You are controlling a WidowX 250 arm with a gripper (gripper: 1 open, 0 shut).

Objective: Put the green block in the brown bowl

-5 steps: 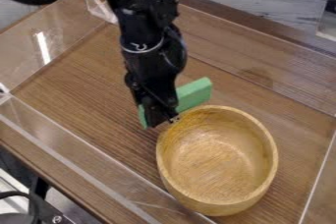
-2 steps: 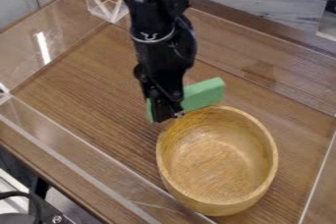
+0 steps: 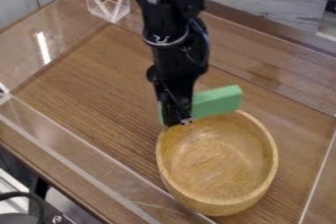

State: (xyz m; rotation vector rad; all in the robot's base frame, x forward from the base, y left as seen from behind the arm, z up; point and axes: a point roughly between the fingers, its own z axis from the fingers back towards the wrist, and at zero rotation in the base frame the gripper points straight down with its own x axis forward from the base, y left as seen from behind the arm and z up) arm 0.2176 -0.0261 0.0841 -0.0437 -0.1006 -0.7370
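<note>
My black gripper hangs from the arm at the centre of the view, shut on the near end of the green block. The block is a matte green bar lifted off the table, sticking out to the right of the fingers, just above the far rim of the brown bowl. The bowl is a large round wooden one with a thick rim, sitting at the lower right with nothing inside it. The fingertips hover right at the bowl's far-left rim.
Clear plastic walls enclose the wooden tabletop on the near and left sides. A small clear stand sits at the back, behind the arm.
The arm has carried the green block to the right and slightly toward the bowl; the block now sits over the bowl's far rim. The bowl has not moved.
</note>
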